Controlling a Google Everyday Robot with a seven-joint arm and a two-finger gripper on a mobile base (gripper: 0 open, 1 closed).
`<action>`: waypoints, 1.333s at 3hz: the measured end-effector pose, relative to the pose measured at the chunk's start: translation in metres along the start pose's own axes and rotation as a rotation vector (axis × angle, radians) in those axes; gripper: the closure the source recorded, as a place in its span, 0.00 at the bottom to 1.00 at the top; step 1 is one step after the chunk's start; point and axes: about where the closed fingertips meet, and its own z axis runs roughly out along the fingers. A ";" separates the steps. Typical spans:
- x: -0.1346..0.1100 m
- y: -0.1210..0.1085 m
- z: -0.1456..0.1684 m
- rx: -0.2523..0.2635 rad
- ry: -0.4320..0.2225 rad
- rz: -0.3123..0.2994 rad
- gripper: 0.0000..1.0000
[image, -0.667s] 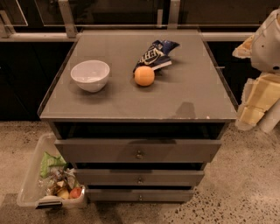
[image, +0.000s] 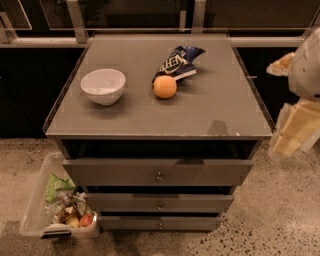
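arm (image: 308, 67): white rounded casing | claw (image: 294, 131): cream, blocky, right edge

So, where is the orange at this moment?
In the camera view, the orange lies near the middle of the cabinet top, in front of the blue snack bag, with the white bowl to its left. The gripper hangs beyond the cabinet's right edge.

We're looking at an office-style break area or test space, not a home kitchen. A grey drawer cabinet (image: 157, 172) with three knobbed drawers stands on a speckled, polished floor (image: 280, 215). Behind its back edge run dark glass panels (image: 130, 12) in metal frames. A clear plastic bin (image: 35, 210) of snacks and fruit sits on the floor by the cabinet's front-left corner. And the gripper (image: 292, 131) hangs just off the cabinet's right edge.
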 end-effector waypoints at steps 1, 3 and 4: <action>0.027 0.035 0.037 -0.008 -0.102 0.059 0.00; 0.079 0.088 0.141 -0.099 -0.303 0.224 0.00; 0.080 0.090 0.150 -0.114 -0.322 0.231 0.00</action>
